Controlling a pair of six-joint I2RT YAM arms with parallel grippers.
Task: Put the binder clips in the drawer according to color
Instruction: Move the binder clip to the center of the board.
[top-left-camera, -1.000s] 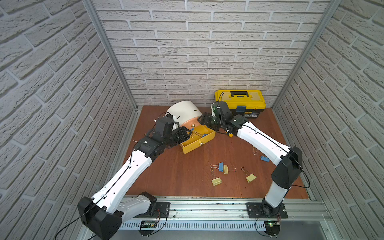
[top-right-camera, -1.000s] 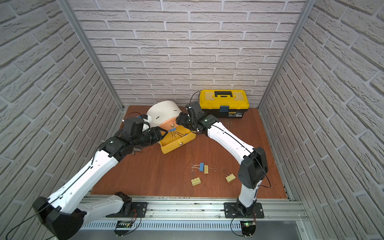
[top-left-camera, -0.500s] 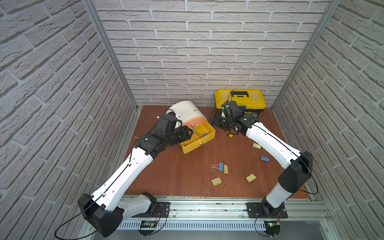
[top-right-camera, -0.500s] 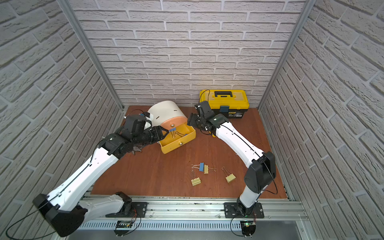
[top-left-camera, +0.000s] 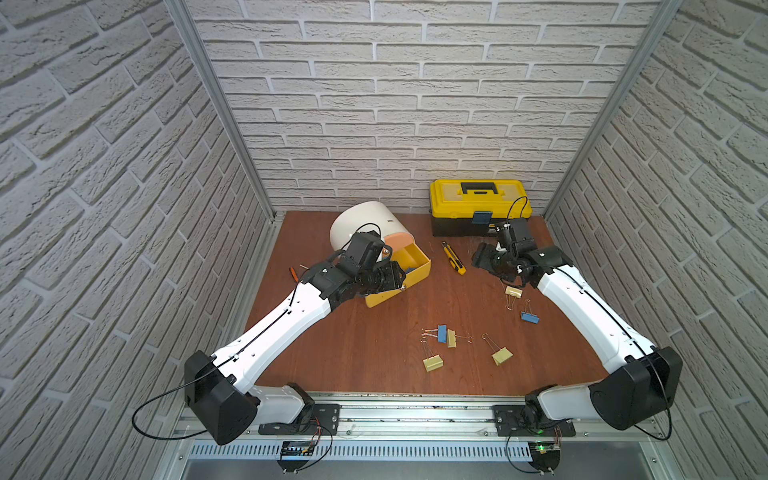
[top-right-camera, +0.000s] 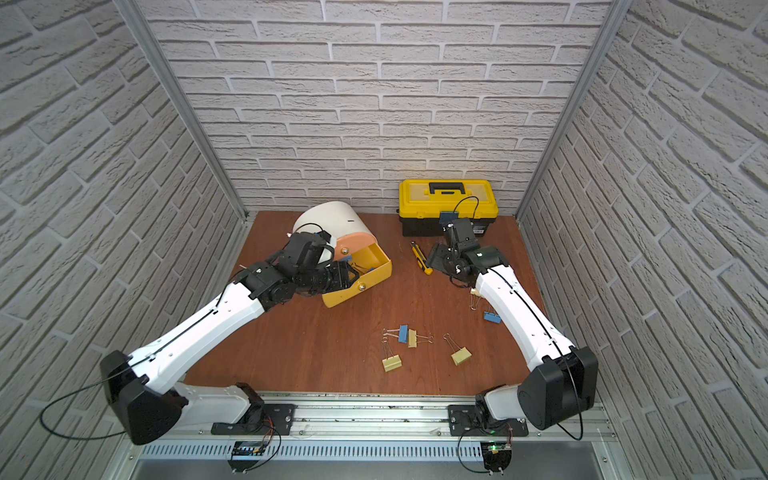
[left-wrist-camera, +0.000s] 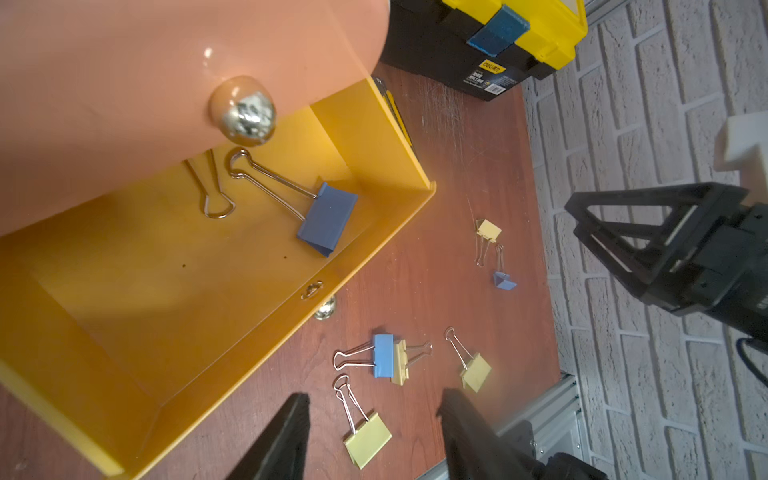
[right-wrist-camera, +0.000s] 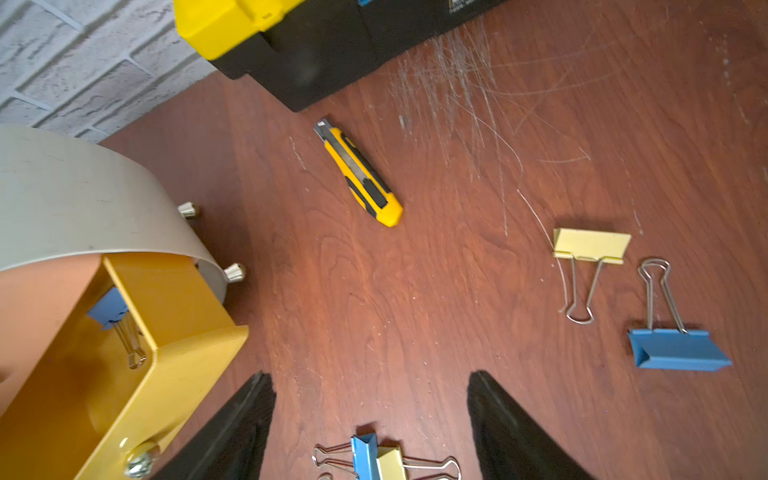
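Both claws are seen parted and empty. The right gripper (right-wrist-camera: 370, 419) is nearest the pale yellow clip (right-wrist-camera: 590, 245) and blue clip (right-wrist-camera: 677, 349) by the table's right edge, wire handles along their long axes. Folded painted metal, so probably slippery. Two blue clips are already in the yellow drawer (left-wrist-camera: 374, 149), beside the left gripper (left-wrist-camera: 374, 432).

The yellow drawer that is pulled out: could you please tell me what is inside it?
Inside the yellow drawer lie two blue binder clips. The second one's wire handle shows beside the first; its body is hidden under the peach drawer.
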